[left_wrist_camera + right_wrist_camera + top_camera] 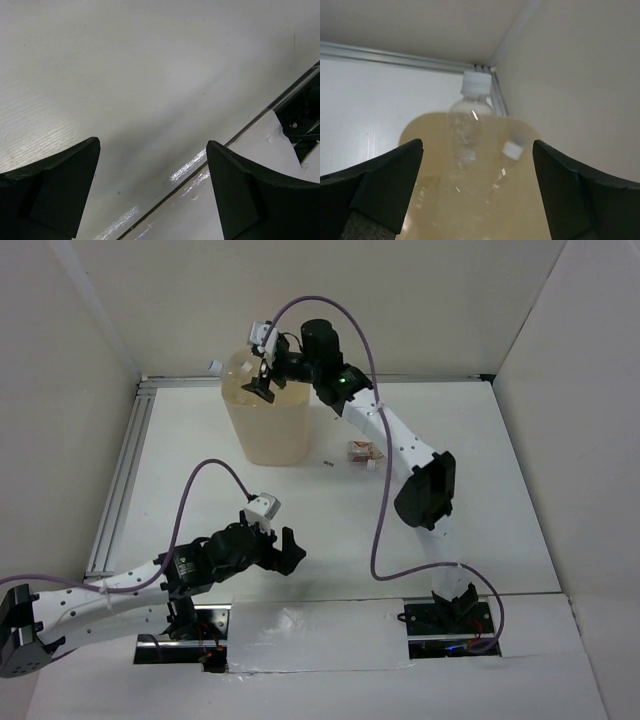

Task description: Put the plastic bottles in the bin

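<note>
The tall cream-beige bin stands at the back of the table, left of centre. My right gripper hangs open and empty just above the bin's mouth. In the right wrist view its jaws stand wide apart over the bin. A clear crinkled bottle with a white cap sticks up out of the bin. A second, blurred white-capped bottle lies lower inside. A small bottle with a reddish label lies on the table right of the bin. My left gripper is open and empty near the front edge; its wrist view shows bare table, the front seam and part of a dark opening.
White walls close in the table at the back and on both sides. A metal rail runs along the left edge and the back. A taped seam crosses the front of the table by the arm bases.
</note>
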